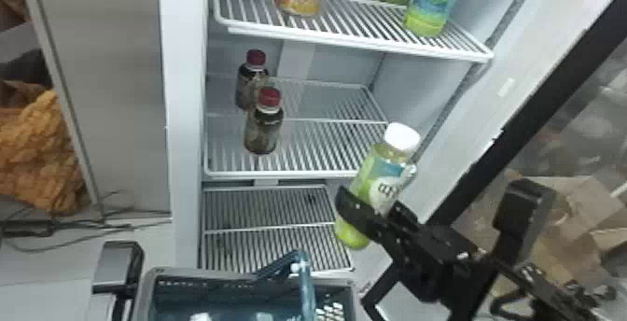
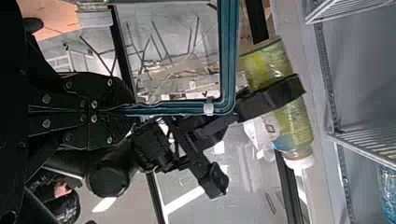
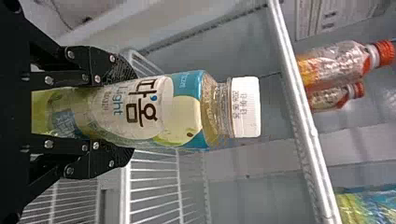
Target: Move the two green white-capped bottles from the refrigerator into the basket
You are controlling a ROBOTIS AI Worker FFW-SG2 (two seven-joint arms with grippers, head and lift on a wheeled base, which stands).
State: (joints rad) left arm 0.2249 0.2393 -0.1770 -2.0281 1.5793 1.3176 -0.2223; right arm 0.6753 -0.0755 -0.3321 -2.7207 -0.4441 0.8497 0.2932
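Right gripper (image 1: 373, 207), lower right, clasps 1 green bottle (image 1: 389, 175); 2 red-capped bottles (image 1: 263, 131) stand centre-left; left gripper (image 2: 126, 111) pinches the raised handle (image 1: 305, 287), bottom centre.

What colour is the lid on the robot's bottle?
The lid is white, clearest in the right wrist view.

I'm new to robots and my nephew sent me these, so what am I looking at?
These show a robot with two black arms working at an open refrigerator. The head view looks forward and down from its head; each wrist view comes from a camera on that arm, shown sideways.

The right gripper holds a green bottle with a white cap, tilted, in front of the shelves. The left gripper is closed on the teal handle of a basket.

On a wire shelf stand two dark bottles with red caps; other bottles stand on the shelf above.
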